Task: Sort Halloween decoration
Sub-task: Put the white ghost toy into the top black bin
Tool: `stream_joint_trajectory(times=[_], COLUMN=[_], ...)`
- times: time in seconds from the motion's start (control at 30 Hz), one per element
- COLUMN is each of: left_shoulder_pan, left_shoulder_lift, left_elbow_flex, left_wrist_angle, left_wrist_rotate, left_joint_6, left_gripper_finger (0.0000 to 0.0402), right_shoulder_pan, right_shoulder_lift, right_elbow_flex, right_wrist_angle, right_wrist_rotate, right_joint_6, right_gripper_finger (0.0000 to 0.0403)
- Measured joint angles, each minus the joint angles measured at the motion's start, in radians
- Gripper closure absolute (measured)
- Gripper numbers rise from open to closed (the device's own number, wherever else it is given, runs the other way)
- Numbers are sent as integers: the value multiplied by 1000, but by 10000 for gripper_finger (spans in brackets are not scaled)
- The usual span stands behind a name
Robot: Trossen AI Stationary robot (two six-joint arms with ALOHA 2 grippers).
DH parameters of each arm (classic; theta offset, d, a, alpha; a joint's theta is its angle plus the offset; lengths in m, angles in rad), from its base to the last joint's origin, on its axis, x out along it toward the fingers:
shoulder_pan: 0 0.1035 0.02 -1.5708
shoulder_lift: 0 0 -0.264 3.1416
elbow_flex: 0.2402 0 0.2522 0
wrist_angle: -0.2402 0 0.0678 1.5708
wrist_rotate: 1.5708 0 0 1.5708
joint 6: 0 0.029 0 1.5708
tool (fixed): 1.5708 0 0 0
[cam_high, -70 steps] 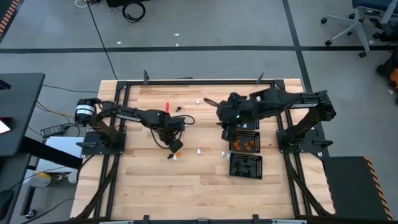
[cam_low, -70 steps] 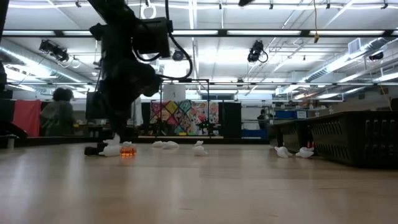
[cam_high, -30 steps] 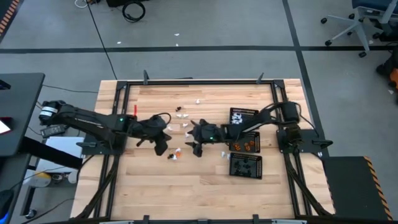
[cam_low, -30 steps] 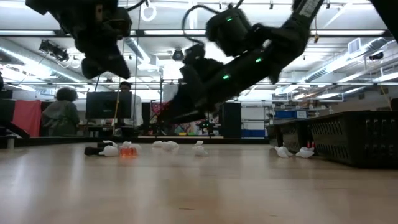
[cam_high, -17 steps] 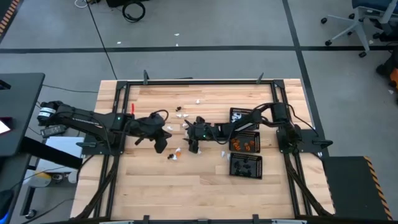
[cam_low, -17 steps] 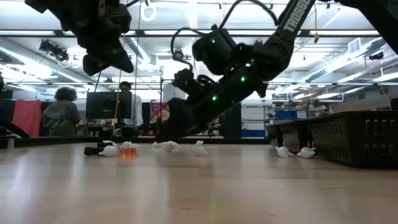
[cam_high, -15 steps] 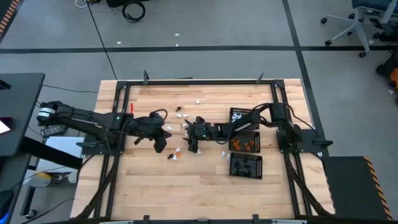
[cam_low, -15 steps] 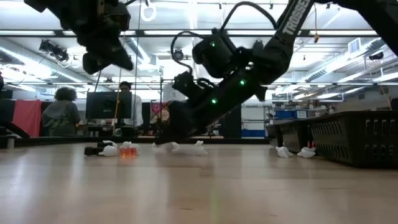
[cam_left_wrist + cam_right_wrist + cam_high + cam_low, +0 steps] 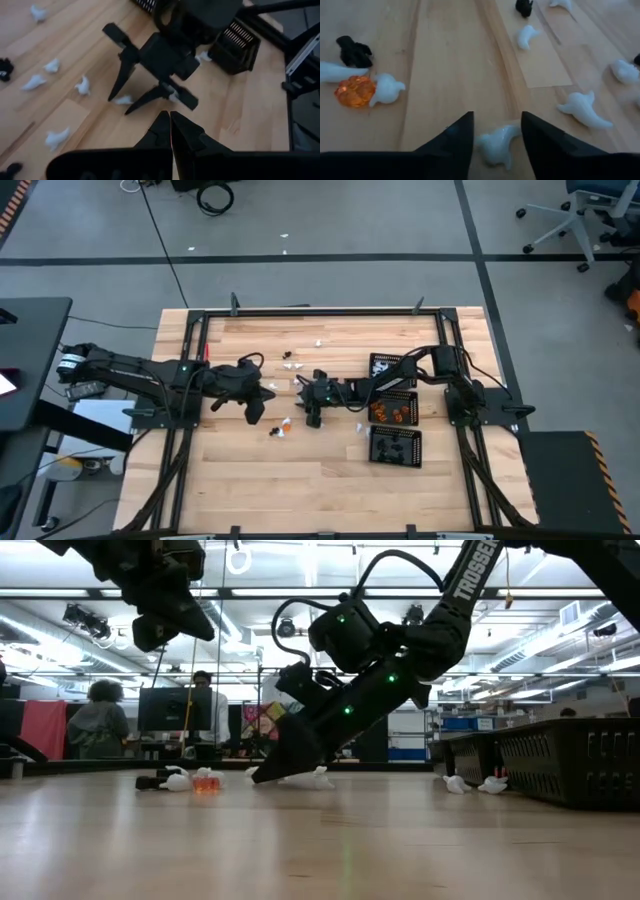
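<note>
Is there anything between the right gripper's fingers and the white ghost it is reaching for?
Nothing visible. The right gripper is at the table, its fingers either side of the white ghost.

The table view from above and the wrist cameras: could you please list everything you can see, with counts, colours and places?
White trinkets: several, white, scattered mid-table; one lies between the right gripper's fingers.
Orange trinket: one loose, orange, beside a white one.
Black trinkets: a few, black, among the white ones.
Mesh trays: three, black, in a row on the table's right side.
Table: one, light wood.
Left gripper: shut, empty, raised.
Right gripper: open, down at the table.
</note>
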Motion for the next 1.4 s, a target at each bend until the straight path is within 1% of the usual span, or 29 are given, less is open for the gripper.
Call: stream_joint_trajectory(times=[0.27,0.4,0.6,0.7,0.8,0.93,1.1,1.27,1.4], left_shoulder_pan=[1,1,1,1,1,1,1,1,1], left_shoulder_lift=[-12,-13,-13,-13,-13,-13,-12,-12,-12], left_elbow_flex=[0,0,0,0,0,0,0,0,0], left_wrist_angle=[2,2,2,1,-1,-5,-5,-5,-5], left_wrist_rotate=[-1,-1,-1,-1,-1,-1,-1,-1,-1], left_joint_6=[6,6,7,9,20,21,20,20,20], left_gripper_finger=[401,401,401,401,401,401,401,401,401], right_shoulder_pan=[-8,-10,-21,-33,-56,-97,-142,-180,-198], right_shoulder_lift=[0,-3,-13,-21,-29,-29,-29,-33,-33], right_elbow_flex=[0,1,0,-1,-1,0,0,3,21], right_wrist_angle=[-8,-5,-13,-25,-38,-47,-57,-55,-61], right_wrist_rotate=[-62,-62,-115,-148,-205,-293,-363,-408,-461], right_joint_6=[-2,-5,12,50,121,274,411,534,612], right_gripper_finger=[332,354,354,354,354,354,354,354,354])
